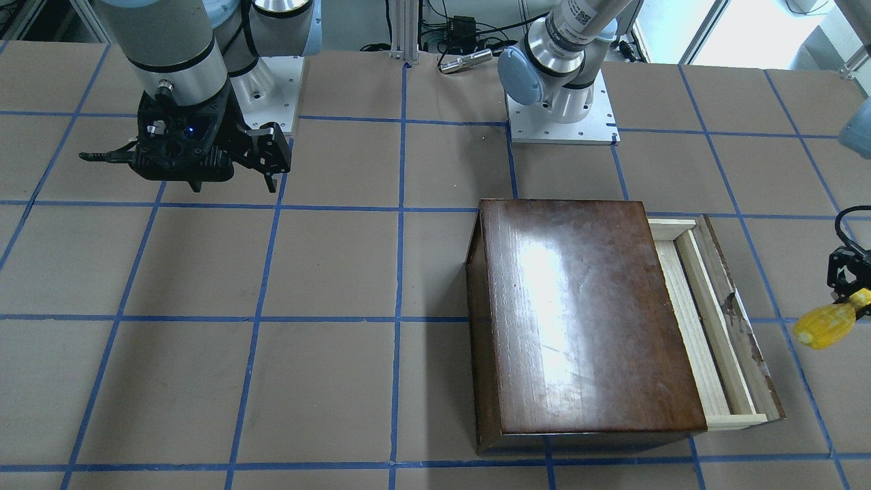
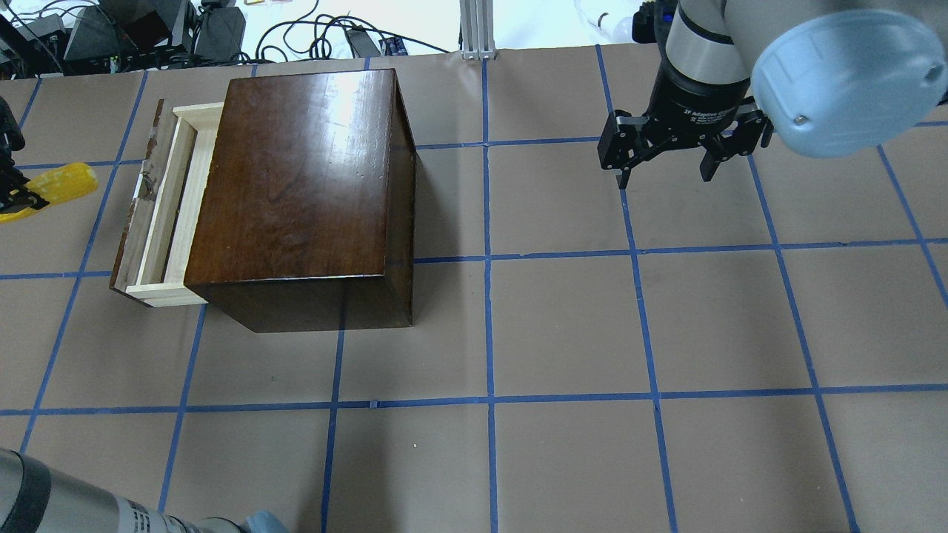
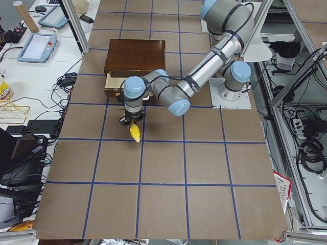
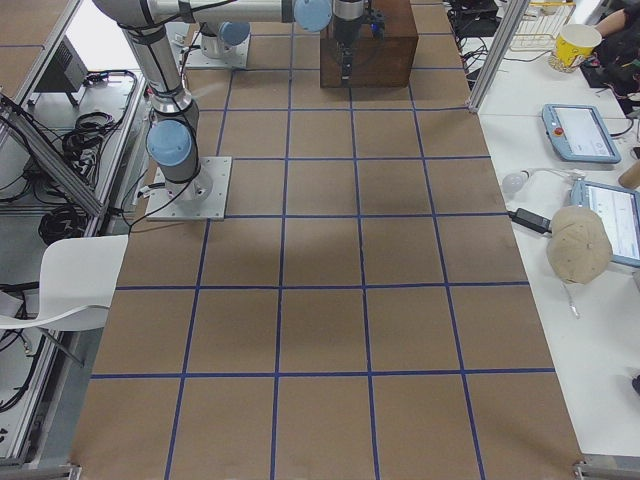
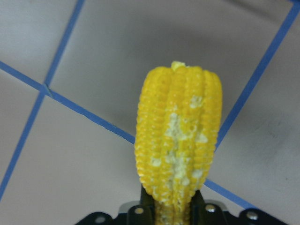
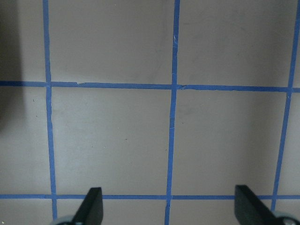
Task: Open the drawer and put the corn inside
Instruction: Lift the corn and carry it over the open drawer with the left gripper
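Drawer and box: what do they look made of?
The drawer looks like pale unfinished wood, matte with visible grain; its dark front panel is scuffed. The box looks like dark varnished wood, probably: glossy, with glare on its top.

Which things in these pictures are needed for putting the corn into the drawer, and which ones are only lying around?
Belongs to the job:
- corn, held in the left gripper
- drawer, partly pulled out of the dark box

Only lying around:
- right gripper, open, holding nothing
- beige cap
- tablet
- white chair
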